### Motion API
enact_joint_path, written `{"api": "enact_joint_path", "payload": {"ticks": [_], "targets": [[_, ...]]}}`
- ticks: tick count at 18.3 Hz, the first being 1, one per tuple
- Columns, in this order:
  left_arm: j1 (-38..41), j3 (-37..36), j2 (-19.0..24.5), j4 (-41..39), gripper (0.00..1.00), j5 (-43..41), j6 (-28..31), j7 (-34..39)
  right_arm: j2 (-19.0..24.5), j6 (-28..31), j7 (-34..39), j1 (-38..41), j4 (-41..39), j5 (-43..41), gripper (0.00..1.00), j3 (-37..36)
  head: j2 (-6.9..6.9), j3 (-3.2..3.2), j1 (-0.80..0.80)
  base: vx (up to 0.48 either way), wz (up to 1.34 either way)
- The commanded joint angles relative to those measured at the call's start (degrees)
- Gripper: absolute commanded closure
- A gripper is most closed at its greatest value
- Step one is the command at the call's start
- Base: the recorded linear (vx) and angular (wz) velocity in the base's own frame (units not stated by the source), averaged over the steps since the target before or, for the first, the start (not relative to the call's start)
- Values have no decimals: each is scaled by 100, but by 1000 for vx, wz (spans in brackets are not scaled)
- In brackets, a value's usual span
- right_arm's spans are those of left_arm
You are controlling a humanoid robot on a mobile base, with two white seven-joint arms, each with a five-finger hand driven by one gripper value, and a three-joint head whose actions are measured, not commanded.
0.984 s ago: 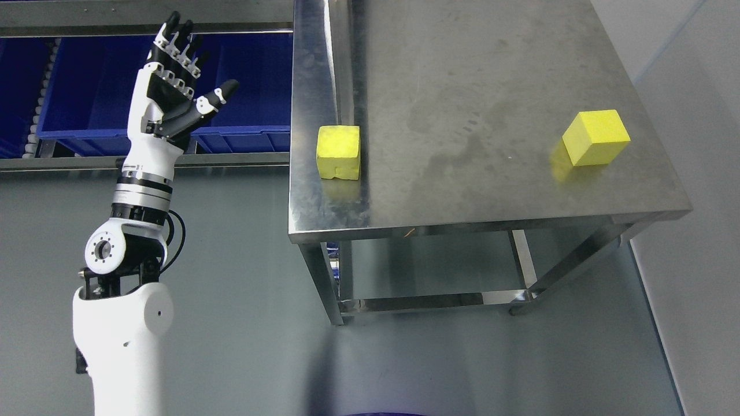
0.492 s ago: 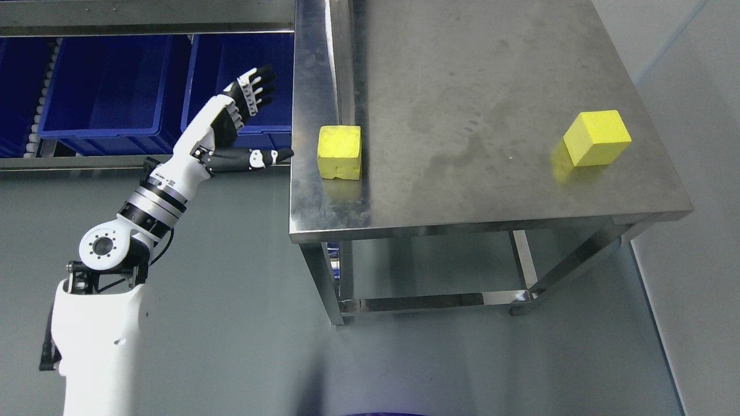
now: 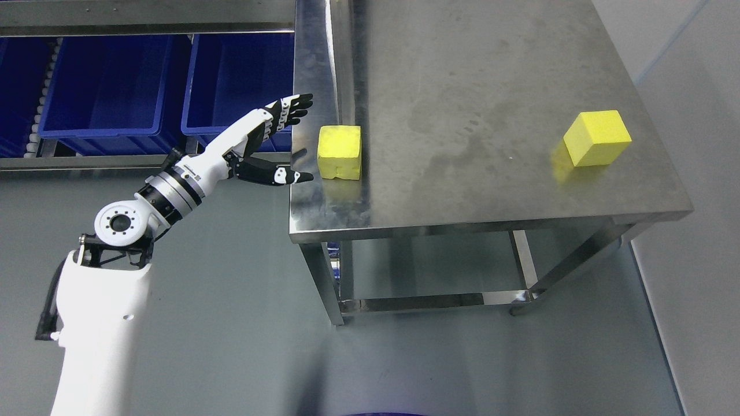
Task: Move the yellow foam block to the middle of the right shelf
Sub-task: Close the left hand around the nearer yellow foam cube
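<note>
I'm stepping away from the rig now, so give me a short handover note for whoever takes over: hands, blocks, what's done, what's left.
Left hand: open, fingers spread, at the steel table's left edge, just short of the near yellow foam block, not touching it.
Right hand: not in view.
Blocks: the near one sits at the table's left edge; a second yellow block sits near the right edge.
Done: nothing grasped or moved.
Left: grasp the block, carry it to the right shelf's middle, release it. That shelf is not in view.
</note>
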Motion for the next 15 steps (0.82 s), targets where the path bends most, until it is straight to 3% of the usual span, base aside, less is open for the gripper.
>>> {"api": "enact_joint_path", "payload": {"ticks": [1, 5, 10, 11, 15], "targets": [[-471, -773, -99, 1084, 0, -203, -73, -120, -100, -4, 4, 141, -100, 18, 0, -70, 0, 0, 0, 0, 0], [-506, -818, -424, 1383, 0, -212, -73, -252, -100, -4, 4, 141, -100, 18, 0, -70, 0, 0, 0, 0, 0], [-699, -809, -477, 1674, 4, -212, -142, -261, -100, -4, 4, 132, -100, 18, 0, -70, 0, 0, 0, 0, 0], [-700, -783, -477, 1692, 9, -203, -274, -261, -100, -4, 4, 141, -100, 18, 0, -70, 0, 0, 0, 0, 0], [-586, -406, -723, 2034, 52, -168, -1353, -270, -100, -4, 4, 141, -100, 18, 0, -70, 0, 0, 0, 0, 22]]}}
